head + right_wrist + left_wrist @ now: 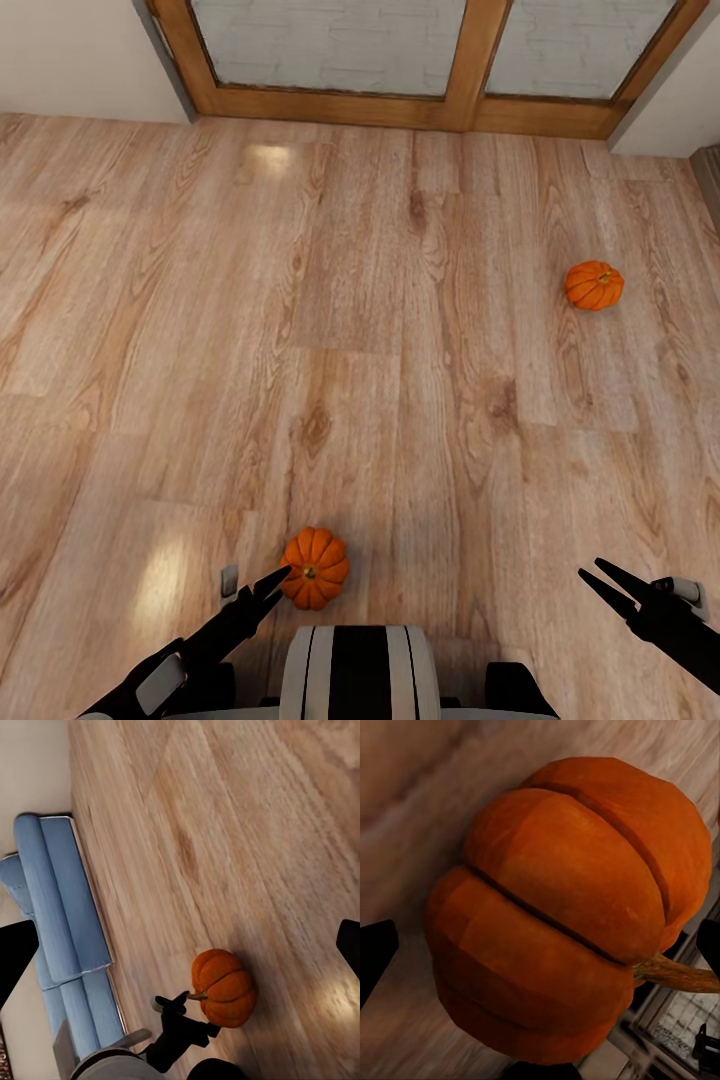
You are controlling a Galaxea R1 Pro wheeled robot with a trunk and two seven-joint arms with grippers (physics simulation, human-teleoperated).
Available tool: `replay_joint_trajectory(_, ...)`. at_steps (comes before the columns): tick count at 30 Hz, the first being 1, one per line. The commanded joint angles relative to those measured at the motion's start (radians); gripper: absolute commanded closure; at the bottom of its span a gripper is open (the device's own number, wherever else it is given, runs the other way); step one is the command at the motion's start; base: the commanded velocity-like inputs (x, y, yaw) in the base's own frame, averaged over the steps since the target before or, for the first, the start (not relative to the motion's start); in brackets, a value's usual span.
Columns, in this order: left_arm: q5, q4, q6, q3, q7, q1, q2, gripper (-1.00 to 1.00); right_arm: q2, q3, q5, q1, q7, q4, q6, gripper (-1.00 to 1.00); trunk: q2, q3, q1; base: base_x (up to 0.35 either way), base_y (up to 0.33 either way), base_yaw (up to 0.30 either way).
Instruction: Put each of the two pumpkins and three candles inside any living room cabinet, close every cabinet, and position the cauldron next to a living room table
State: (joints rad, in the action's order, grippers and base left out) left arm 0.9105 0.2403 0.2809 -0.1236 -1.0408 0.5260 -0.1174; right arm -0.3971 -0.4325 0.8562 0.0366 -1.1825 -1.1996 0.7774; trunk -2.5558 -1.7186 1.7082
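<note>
One orange ribbed pumpkin (315, 568) lies on the light wood floor just in front of my base. My left gripper (274, 587) is open, its tips right at that pumpkin's left side. In the left wrist view this pumpkin (570, 907) is very close, with its stem pointing sideways and a dark fingertip (375, 952) at each edge. The right wrist view also catches it (223, 988), with the left gripper against it. The second pumpkin (594, 285) sits alone farther off to the right. My right gripper (592, 568) hovers open over bare floor, holding nothing.
A wood-framed glass door (465, 60) runs along the far wall, with white wall on either side. A blue sofa (64, 922) stands along the wall in the right wrist view. My white and black trunk (360, 670) is at the bottom edge.
</note>
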Motion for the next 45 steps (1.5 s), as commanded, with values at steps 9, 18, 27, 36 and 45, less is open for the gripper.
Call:
replay_joint_trajectory(9, 0.011, -0.001, 0.010, -0.007, 0.015, 0.000, -0.001, -1.00, 0.000, 0.000, 0.004, 0.000, 0.000, 0.000, 0.006, -1.00, 0.000, 0.000, 0.000, 0.001, -0.001, 0.000)
replay_joint_trajectory(18, 0.010, -0.003, 0.010, -0.007, 0.045, 0.001, -0.001, -1.00, -0.002, 0.000, 0.004, 0.000, 0.000, 0.000, 0.006, -1.00, 0.000, 0.000, 0.000, 0.000, 0.000, 0.000)
replay_joint_trajectory(27, 0.009, -0.001, 0.009, -0.008, 0.049, 0.001, -0.001, -1.00, -0.001, -0.029, 0.006, 0.000, 0.000, 0.000, 0.008, -1.00, 0.000, 0.000, 0.000, 0.000, -0.014, 0.000)
replay_joint_trajectory(36, 0.008, 0.002, 0.008, -0.008, 0.042, 0.001, -0.001, -1.00, 0.000, -0.041, 0.007, 0.000, 0.000, 0.001, 0.009, -1.00, 0.000, 0.000, 0.000, 0.000, -0.042, 0.000)
replay_joint_trajectory(45, 0.008, 0.002, 0.007, -0.008, 0.036, 0.001, -0.001, -1.00, 0.000, -0.041, 0.007, 0.000, 0.000, 0.001, 0.010, -1.00, 0.000, 0.000, 0.000, 0.000, -0.001, 0.000)
